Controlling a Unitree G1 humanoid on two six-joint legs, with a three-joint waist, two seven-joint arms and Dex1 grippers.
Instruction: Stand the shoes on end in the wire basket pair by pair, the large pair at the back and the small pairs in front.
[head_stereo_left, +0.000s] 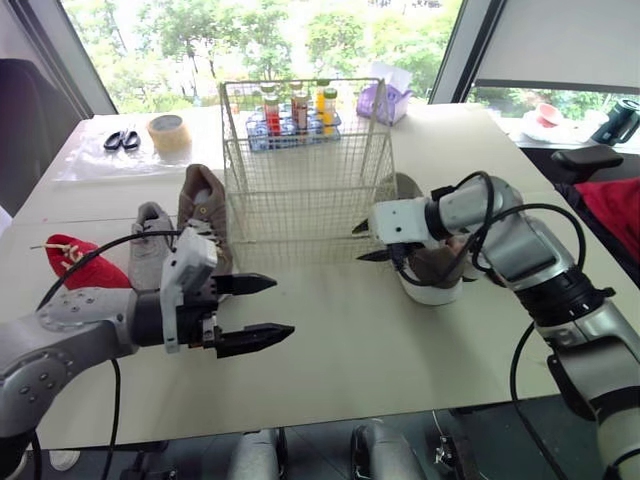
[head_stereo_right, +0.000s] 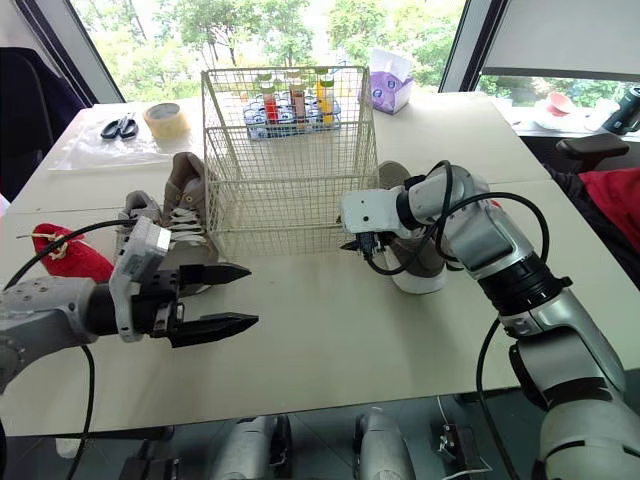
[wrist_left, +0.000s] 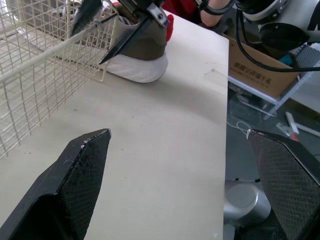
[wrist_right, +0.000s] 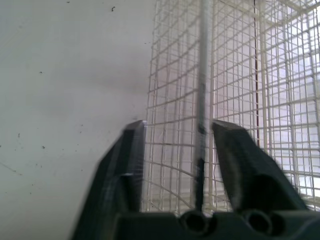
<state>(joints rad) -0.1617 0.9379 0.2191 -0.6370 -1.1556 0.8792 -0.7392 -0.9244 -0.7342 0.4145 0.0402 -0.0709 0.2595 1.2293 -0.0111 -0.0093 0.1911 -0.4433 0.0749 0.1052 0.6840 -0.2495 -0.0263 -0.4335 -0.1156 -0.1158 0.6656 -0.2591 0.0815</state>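
**End effectors both open, no shoe in the basket yet**

From the head view, the left end effector (head_stereo_left: 268, 308) is seen wide open with nothing in it, held over the desk (head_stereo_left: 400, 340) in front of the shoes on the left. Three shoes are laid there: a red shoe (head_stereo_left: 75, 262), a grey shoe (head_stereo_left: 150, 250) and a laced brown shoe (head_stereo_left: 200, 200), which is just beside the wire basket (head_stereo_left: 300, 200). The basket is stood in the middle of the desk, and no shoe is seen inside it. The right end effector (head_stereo_left: 358, 243) is held at the basket's front right corner. A brown shoe with a white sole (head_stereo_left: 435, 278) is placed just behind it.

In the left wrist view, the two fingers (wrist_left: 85, 170) are spread far apart over bare desk. Nothing is held between them.

In the right wrist view, the right end effector is shown partly open and holding nothing. A corner wire of the basket is seen between its fingers (wrist_right: 125, 165). It cannot be told if the wire is touched.

The step in hand is judged to be the first pick-up. The two brown shoes look like the large pair, so they are likely wanted at the back first. Next, the right end effector should be turned from the wire to the shoe behind it. The shoe must then be gripped, lifted over the rim and stood on end.
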